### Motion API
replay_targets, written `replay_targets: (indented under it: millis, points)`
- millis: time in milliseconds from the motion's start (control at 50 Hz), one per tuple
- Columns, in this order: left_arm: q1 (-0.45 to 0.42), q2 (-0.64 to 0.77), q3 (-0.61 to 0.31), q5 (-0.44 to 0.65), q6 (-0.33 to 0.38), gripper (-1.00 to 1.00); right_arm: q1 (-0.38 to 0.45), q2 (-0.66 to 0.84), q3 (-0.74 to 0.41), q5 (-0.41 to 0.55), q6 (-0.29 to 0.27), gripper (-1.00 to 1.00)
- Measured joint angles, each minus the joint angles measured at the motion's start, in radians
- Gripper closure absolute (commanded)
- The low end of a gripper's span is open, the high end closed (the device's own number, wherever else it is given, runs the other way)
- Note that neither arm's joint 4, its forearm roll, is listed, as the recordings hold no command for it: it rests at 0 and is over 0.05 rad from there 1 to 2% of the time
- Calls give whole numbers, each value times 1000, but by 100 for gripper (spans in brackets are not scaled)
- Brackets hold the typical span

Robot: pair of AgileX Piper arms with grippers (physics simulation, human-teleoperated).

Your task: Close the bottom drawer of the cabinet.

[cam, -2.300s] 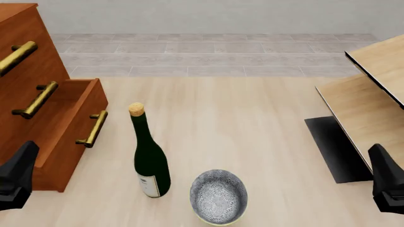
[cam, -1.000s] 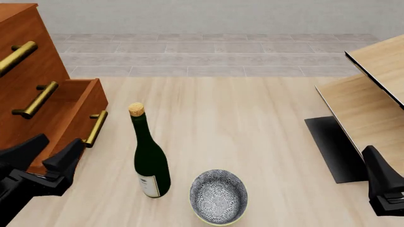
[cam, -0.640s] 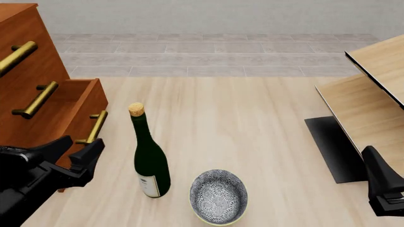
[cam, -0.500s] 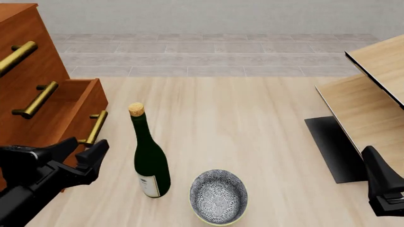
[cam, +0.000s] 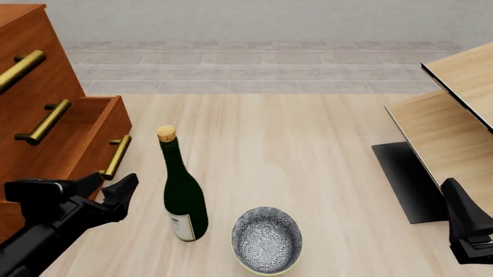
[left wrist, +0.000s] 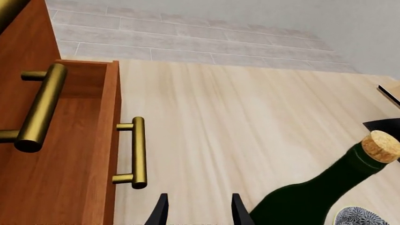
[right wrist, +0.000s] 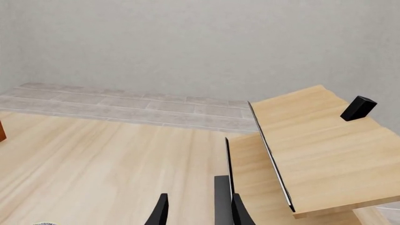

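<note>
The cabinet [cam: 46,75] stands at the left, and the bottom drawer [cam: 92,138] juts out from it with its brass handle [cam: 117,157] facing right. My left gripper [cam: 110,186] is open just in front of and below that handle, not touching it. The left wrist view shows the drawer front [left wrist: 62,164], its handle [left wrist: 138,152] and my open left gripper [left wrist: 198,213] a little to the side of the handle. My right gripper [cam: 460,199] sits at the lower right edge, far from the cabinet. It is open and empty in the right wrist view [right wrist: 196,211].
A dark green corked bottle [cam: 183,196] stands upright just right of my left gripper. A patterned bowl [cam: 266,240] sits beside it. The pale wood shelf unit [cam: 447,115] with its black base [cam: 408,179] fills the right side.
My left arm has come up from the lower left corner, forward and to the right, to just short of the bottom drawer's handle. The right gripper has barely shifted. The drawer has not moved.
</note>
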Motion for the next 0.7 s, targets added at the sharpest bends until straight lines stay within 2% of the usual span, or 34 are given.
replay_targets:
  millis: [700]
  points:
    - [8,327,0,-246,-42,-100,4,-1,0,0,-2,-100]
